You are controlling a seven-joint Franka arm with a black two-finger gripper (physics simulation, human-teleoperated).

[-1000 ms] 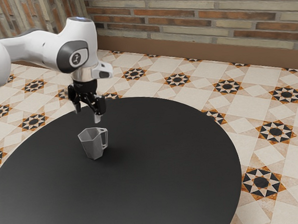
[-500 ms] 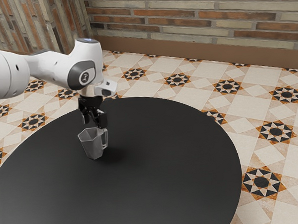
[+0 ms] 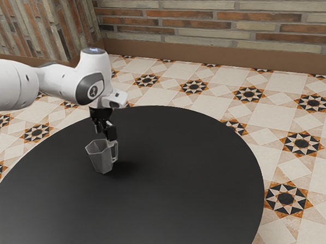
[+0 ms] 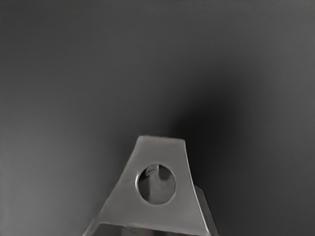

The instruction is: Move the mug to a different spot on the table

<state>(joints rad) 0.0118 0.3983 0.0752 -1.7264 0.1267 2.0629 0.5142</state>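
Observation:
A grey angular mug stands upright on the round black table, toward the exterior view's left, its handle turned to the exterior view's right. My black gripper hangs open directly over the mug's rim, on the handle side, with its tips just at rim height and nothing held. In the wrist view the mug's handle, a flat grey plate with a round hole, lies right under my hand against the dark table.
The table's far edge curves just behind the mug, and its right rim lies far off. Beyond are a patterned tile floor and a brick wall. Bare tabletop stretches to the right and front of the mug.
My hand has come down from above the mug to its rim and has turned about its axis, so the fingers look narrower. The mug has stayed where it was.

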